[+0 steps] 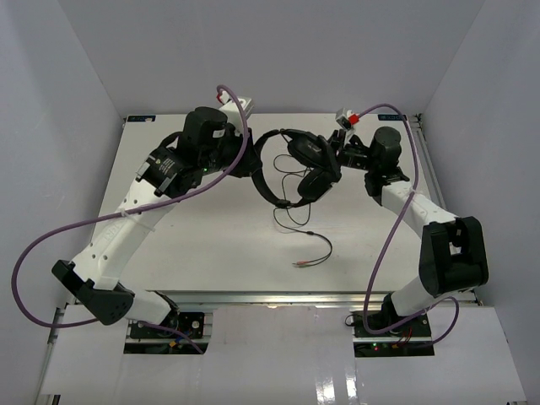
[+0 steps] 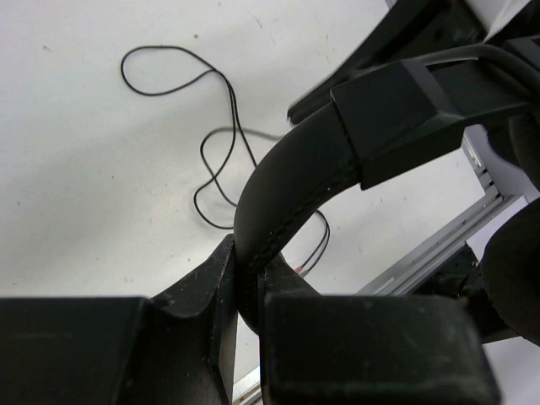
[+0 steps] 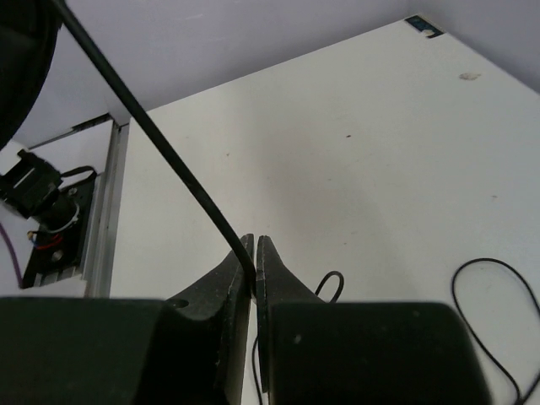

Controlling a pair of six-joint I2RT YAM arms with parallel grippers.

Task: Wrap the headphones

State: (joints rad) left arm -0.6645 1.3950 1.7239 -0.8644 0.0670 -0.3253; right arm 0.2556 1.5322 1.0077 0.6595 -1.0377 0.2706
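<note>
Headphones [image 1: 308, 164] held up off the table [image 1: 211, 253], mid-far area, between both arms. Left gripper [image 2: 246, 274] clamped tight on the padded headband [image 2: 287, 186]. Right gripper [image 3: 255, 246] pinched shut on the thin cord [image 3: 152, 135], which runs taut up from the jaws toward the earcups [image 1: 314, 160]. Rest of cord hangs in loose loops down to the table, plugs [image 1: 301, 264] lying near the front edge, well apart from the cups. Step looks like starting the winding. To do well: left holds the band steady as anchor, right leads the cord around the cups or band with light tension so the pinch doesn't slip. Watch the slack loops for snags or knots; re-grip further down the cord as it shortens.
</note>
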